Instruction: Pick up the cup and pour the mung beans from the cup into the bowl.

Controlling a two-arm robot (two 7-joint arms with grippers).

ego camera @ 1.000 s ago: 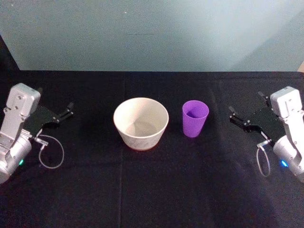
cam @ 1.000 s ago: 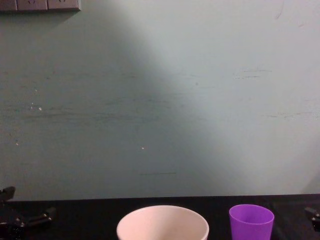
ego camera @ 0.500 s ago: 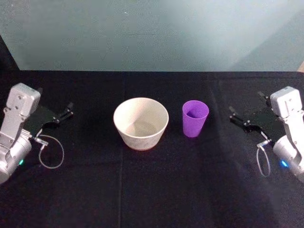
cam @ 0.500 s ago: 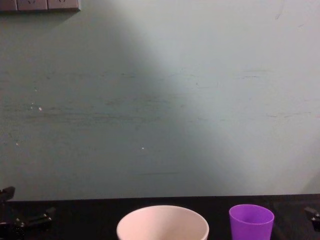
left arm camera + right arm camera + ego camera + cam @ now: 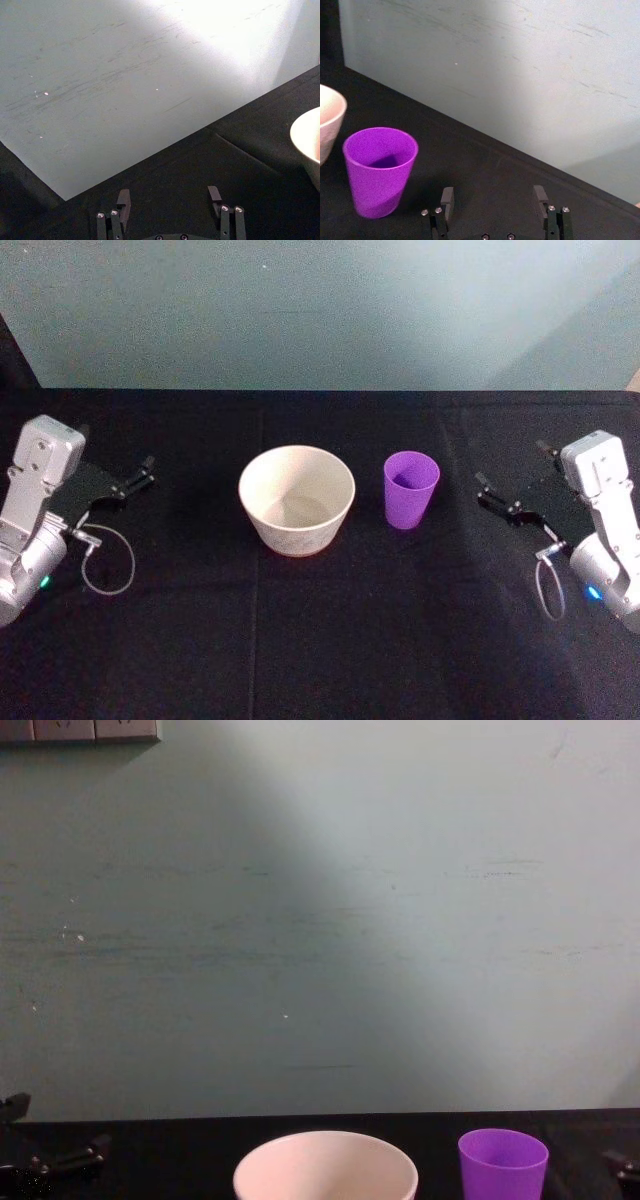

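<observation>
The right gripper has edged toward the cup — fingers spread, cup ahead of them, upright beside the bowl. The reach is starting; the left gripper sits parked, also spread.

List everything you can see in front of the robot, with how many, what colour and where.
smooth purple plastic cup: one, purple, upright on the cloth, right of the bowl, not touching it.
wide round cream bowl: one, off-white, middle of the table.
black cloth: one, black, covering the table.
pale teal wall: one, behind the table.
left hand: one, black fingers, open, at the table's left edge, far from the bowl.
right hand: one, black fingers, open, right of the cup, pointing toward it, not touching.
</observation>
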